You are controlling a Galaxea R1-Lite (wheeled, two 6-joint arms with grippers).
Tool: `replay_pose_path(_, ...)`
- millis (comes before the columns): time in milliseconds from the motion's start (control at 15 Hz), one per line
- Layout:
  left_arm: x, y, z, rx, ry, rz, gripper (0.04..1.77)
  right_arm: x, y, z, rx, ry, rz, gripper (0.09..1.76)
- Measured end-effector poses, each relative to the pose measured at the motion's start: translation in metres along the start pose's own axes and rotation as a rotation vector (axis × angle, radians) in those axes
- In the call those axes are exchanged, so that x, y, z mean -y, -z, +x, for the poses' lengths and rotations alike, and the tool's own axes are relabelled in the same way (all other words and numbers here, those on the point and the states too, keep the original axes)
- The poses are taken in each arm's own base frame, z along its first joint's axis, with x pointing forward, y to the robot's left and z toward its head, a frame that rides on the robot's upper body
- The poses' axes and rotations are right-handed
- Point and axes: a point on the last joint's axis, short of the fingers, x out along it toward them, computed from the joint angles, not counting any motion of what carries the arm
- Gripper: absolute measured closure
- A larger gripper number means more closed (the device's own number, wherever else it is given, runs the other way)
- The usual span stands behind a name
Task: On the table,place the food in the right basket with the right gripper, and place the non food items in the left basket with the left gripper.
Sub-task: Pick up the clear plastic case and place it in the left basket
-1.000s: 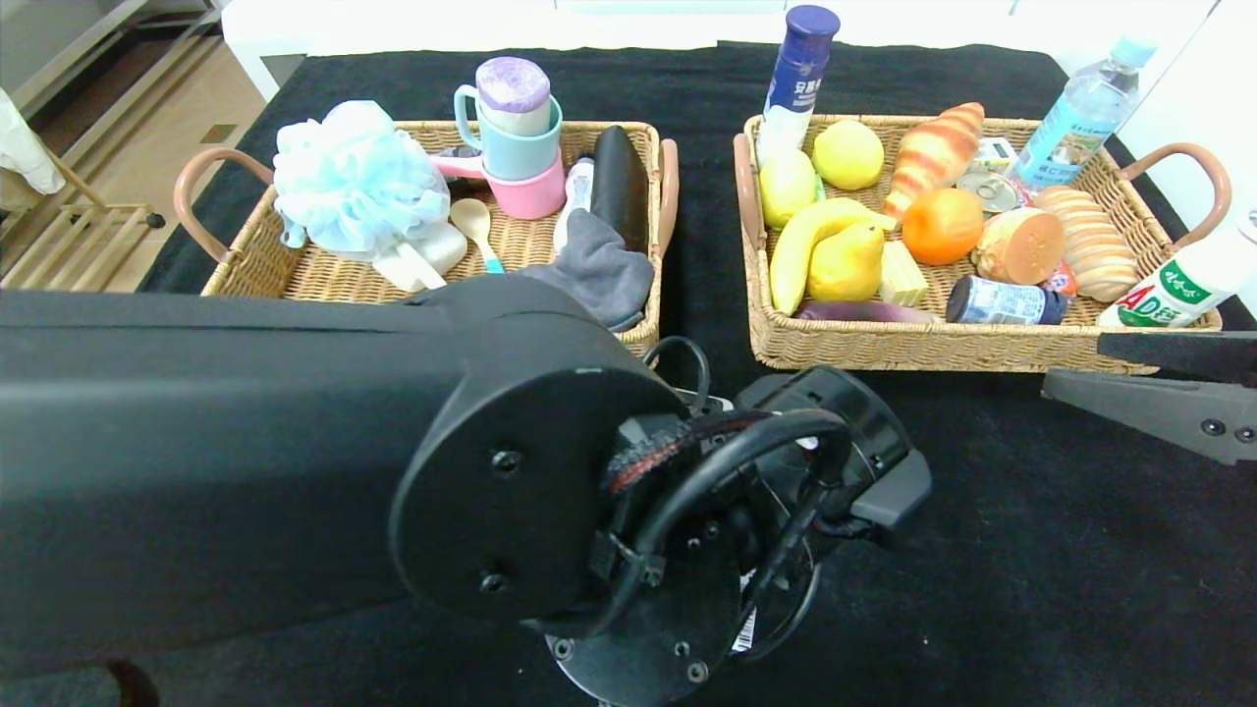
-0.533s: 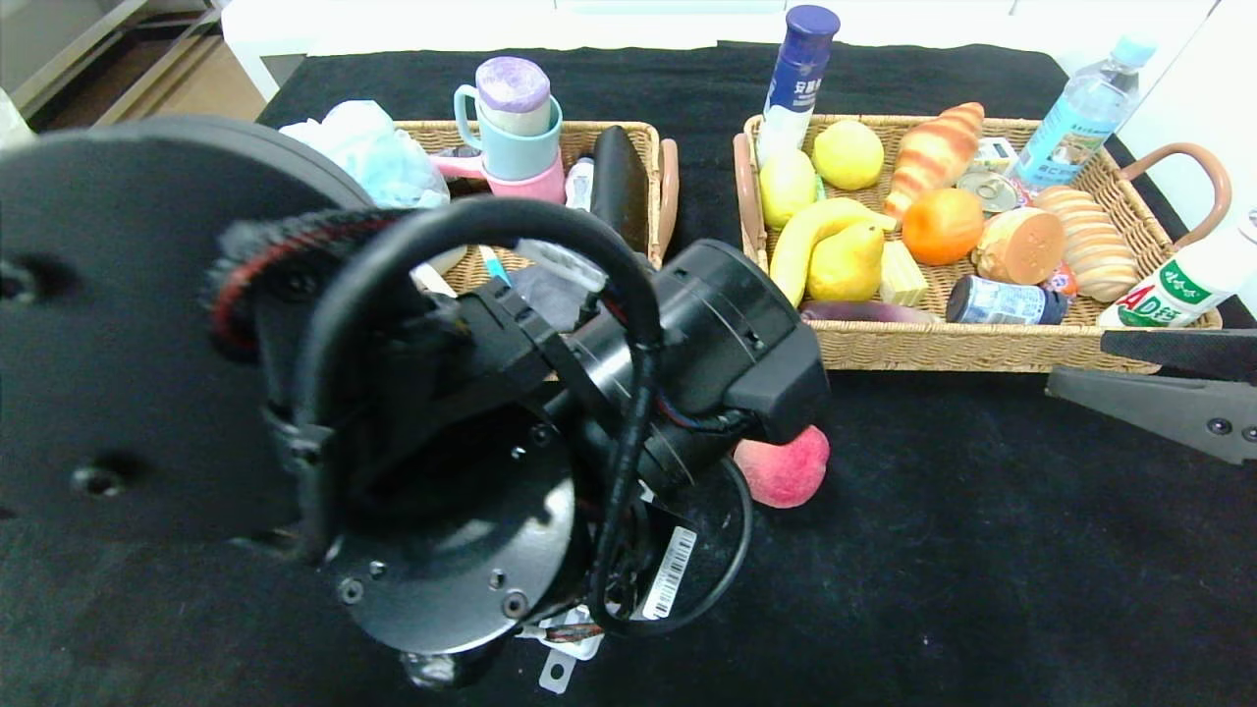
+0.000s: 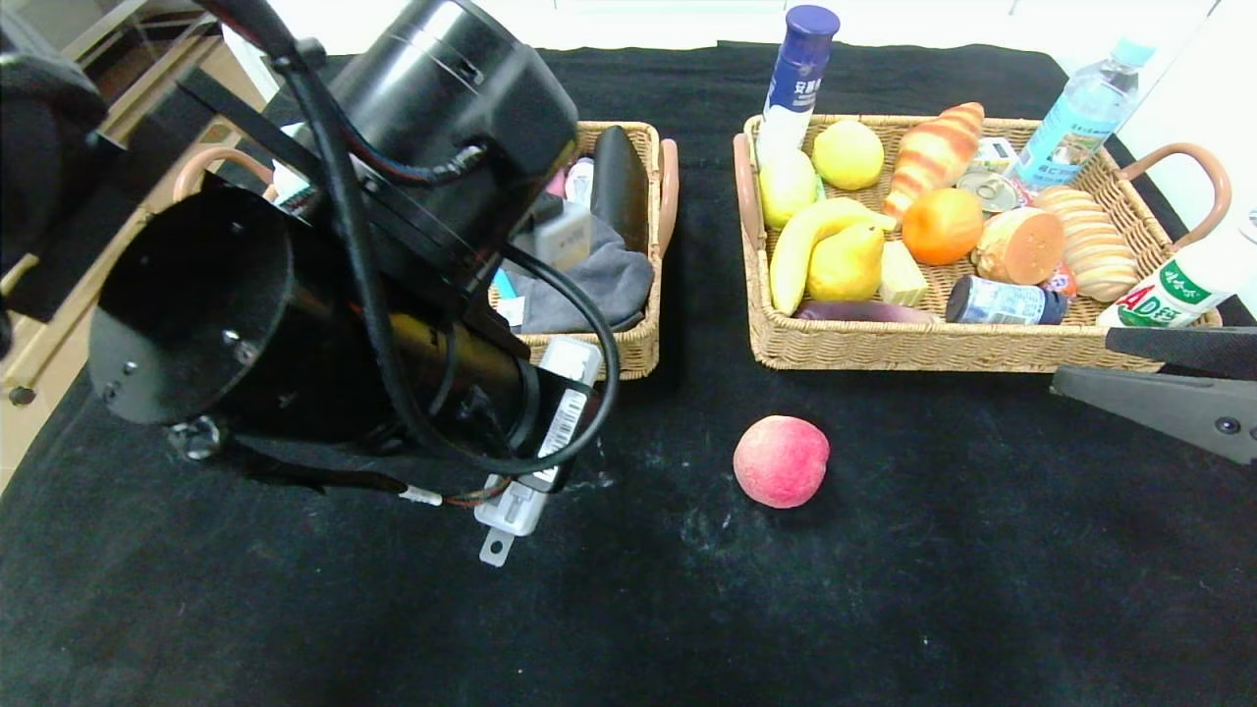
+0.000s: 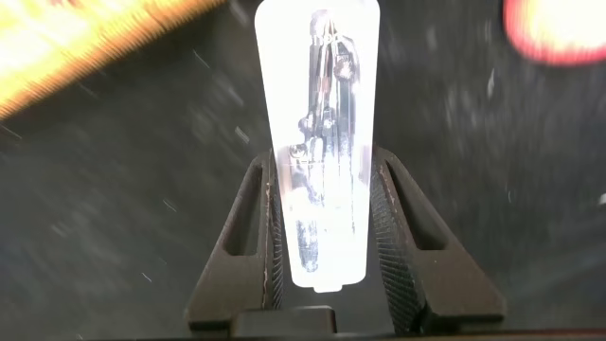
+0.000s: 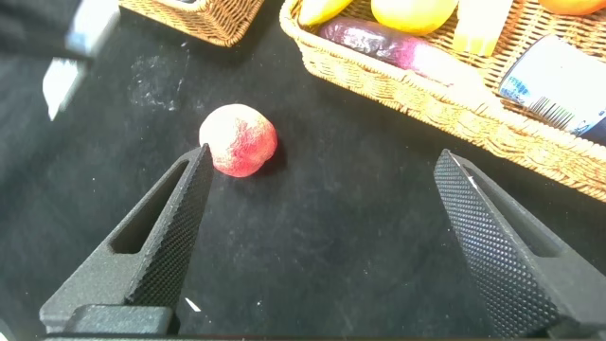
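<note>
The left hand [image 4: 322,275] is clenched on the slim clear compass case [image 4: 320,133], holding it off the bench [image 3: 884,589] just in front of the left basket [image 3: 628,349] near that basket's front right corner. The right hand [image 5: 322,227] hangs released, fingers spread wide, at the bench's right edge in front of the right basket [image 3: 884,349]. The peach [image 3: 782,461] lies alone on the bench's middle, just in front of the right basket's front left corner.
</note>
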Motion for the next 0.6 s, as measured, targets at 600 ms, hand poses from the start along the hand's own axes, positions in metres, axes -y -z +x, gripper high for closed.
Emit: replay_pose_path(600,-0.085,-0.040,-0.006,0.259,-0.035,-0.152,1.17,0.000,0.000,0.000,0.000,0.001,-0.001,0.14)
